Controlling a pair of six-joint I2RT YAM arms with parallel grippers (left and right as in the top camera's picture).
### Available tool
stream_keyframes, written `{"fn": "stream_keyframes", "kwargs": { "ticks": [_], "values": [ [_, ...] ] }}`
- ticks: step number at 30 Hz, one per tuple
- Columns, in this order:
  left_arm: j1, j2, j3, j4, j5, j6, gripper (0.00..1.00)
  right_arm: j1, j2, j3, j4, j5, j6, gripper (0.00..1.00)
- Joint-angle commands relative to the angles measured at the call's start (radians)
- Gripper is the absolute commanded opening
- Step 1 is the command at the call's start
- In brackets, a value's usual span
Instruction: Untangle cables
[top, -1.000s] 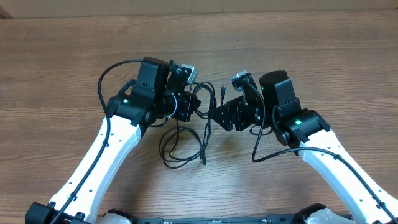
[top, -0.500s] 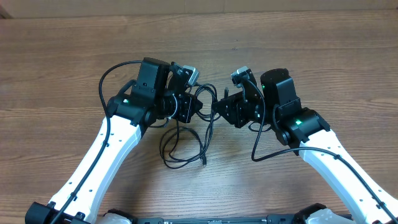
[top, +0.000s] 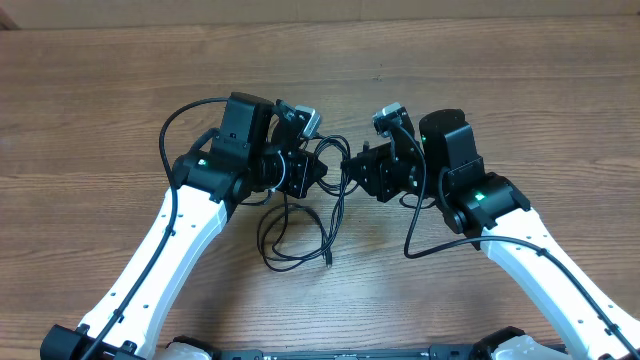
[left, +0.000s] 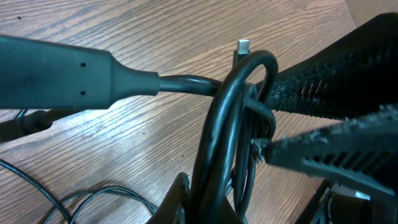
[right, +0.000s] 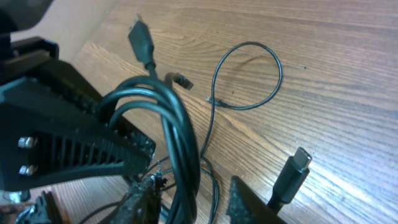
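The cables (top: 331, 158) are thin black cords bunched between my two grippers above the table, with loose loops (top: 292, 240) trailing onto the wood below. My left gripper (top: 312, 171) is shut on the bunch; in the left wrist view several strands (left: 219, 143) rise out of its jaws (left: 214, 194), and a small plug (left: 242, 45) shows behind. My right gripper (top: 350, 168) faces it. In the right wrist view the strands (right: 180, 143) run between its fingers (right: 194, 182) against the left finger, with a gap to the right finger (right: 249, 202).
A thick plug (right: 297, 167) hangs beside my right finger, and another plug (right: 142, 38) points up behind the bunch. A thin cord loop (right: 249, 74) lies on the wooden table (top: 520, 90). Thick black arm wires (top: 180, 120) curve off each arm.
My right gripper has stayed beside the bunch and its jaws have narrowed around the strands. The left gripper has kept its hold and has not moved.
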Motion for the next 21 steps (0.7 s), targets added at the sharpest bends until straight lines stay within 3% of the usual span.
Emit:
{"fn": "stream_keyframes", "kwargs": {
  "ticks": [1, 7, 16, 21],
  "values": [
    [0.003, -0.010, 0.016, 0.008, 0.026, 0.010, 0.05, 0.005, 0.023, -0.002, 0.013, 0.012, -0.005, 0.27],
    [0.003, -0.010, 0.016, 0.008, 0.026, 0.010, 0.04, 0.005, 0.068, -0.001, 0.014, -0.016, -0.004, 0.04],
    [0.003, -0.010, 0.016, 0.012, 0.019, 0.017, 0.04, 0.005, 0.077, -0.001, 0.048, -0.053, -0.004, 0.04],
    [0.004, -0.010, 0.016, 0.012, -0.074, -0.045, 0.04, 0.005, 0.077, -0.001, 0.048, -0.066, -0.004, 0.04]
  ]
}}
